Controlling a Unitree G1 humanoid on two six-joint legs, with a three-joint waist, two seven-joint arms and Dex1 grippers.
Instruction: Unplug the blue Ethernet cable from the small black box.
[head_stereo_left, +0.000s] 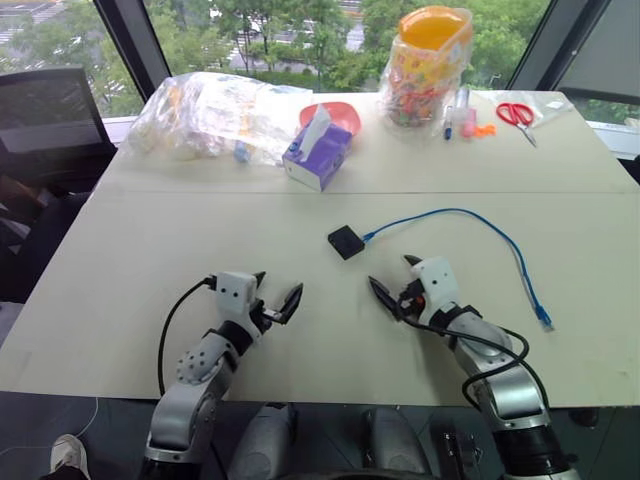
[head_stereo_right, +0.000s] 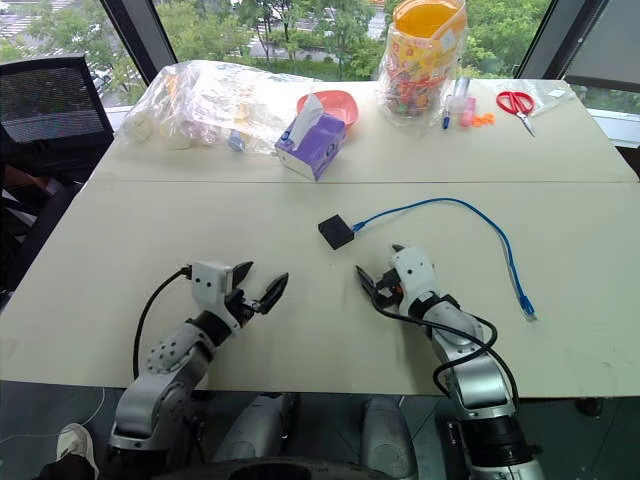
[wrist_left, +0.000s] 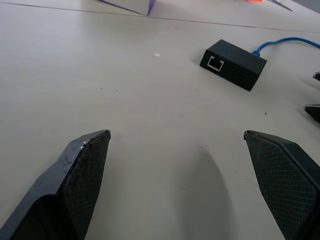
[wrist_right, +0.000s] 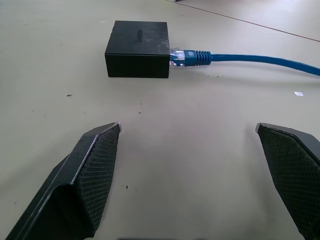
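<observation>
The small black box lies flat on the white table's middle. The blue Ethernet cable is plugged into its right side, arcs right and ends in a loose clear plug near the right edge. The right wrist view shows the plug seated in the box and the cable running off. My right gripper stands open just short of the box, empty. My left gripper is open to the box's lower left, empty. In the left wrist view the box shows an empty port facing it.
At the table's far side stand a purple tissue box, a red bowl, a clear plastic bag, a jar of colourful items and red scissors. A black chair stands at the left.
</observation>
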